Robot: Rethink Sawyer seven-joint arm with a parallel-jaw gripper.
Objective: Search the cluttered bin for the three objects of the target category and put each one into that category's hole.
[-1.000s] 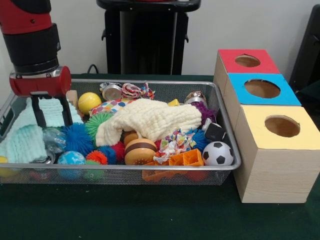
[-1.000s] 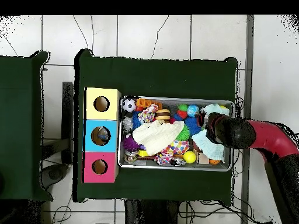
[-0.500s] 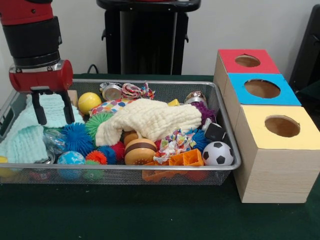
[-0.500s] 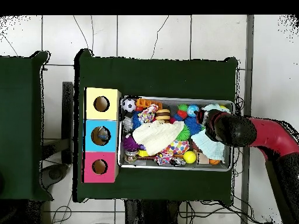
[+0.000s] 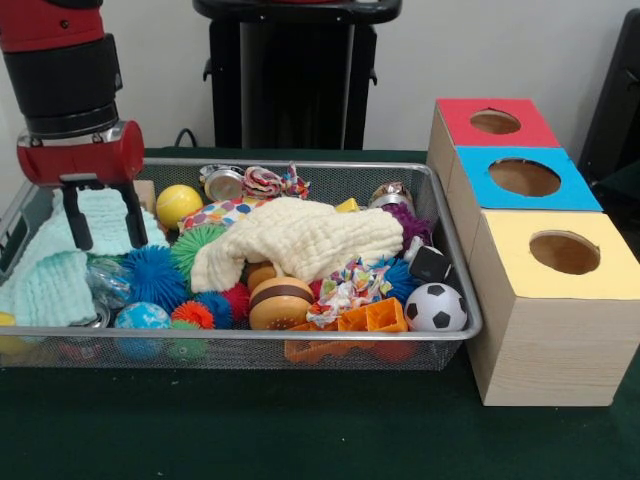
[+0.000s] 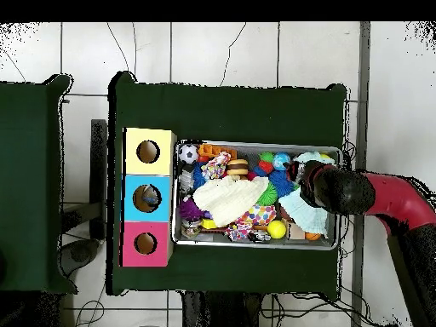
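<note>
The silver wire-mesh bin [image 5: 455,262] [image 6: 255,245] is full of toys: a cream cloth [image 5: 300,240] [image 6: 228,197], a soccer ball [image 5: 436,307] [image 6: 188,153], a yellow ball [image 5: 178,204] [image 6: 276,228], spiky balls [image 5: 158,275], a toy burger [image 5: 280,302] and a mint cloth [image 5: 60,262] [image 6: 301,209]. My gripper [image 5: 103,240] [image 6: 300,184] hangs open and empty over the mint cloth at the bin's left end in the front view. Three wooden boxes stand beside the bin, with red [image 5: 495,122] [image 6: 146,243], blue [image 5: 524,178] [image 6: 146,197] and yellow [image 5: 565,253] [image 6: 147,152] tops, each with a round hole.
A black stand [image 5: 295,75] stands behind the bin. Dark green cloth [image 5: 300,430] covers the table. A second dark table [image 6: 30,183] stands at the left in the overhead view.
My gripper has risen slightly above the mint cloth since one second ago and has held still since. Nothing in the bin has moved.
</note>
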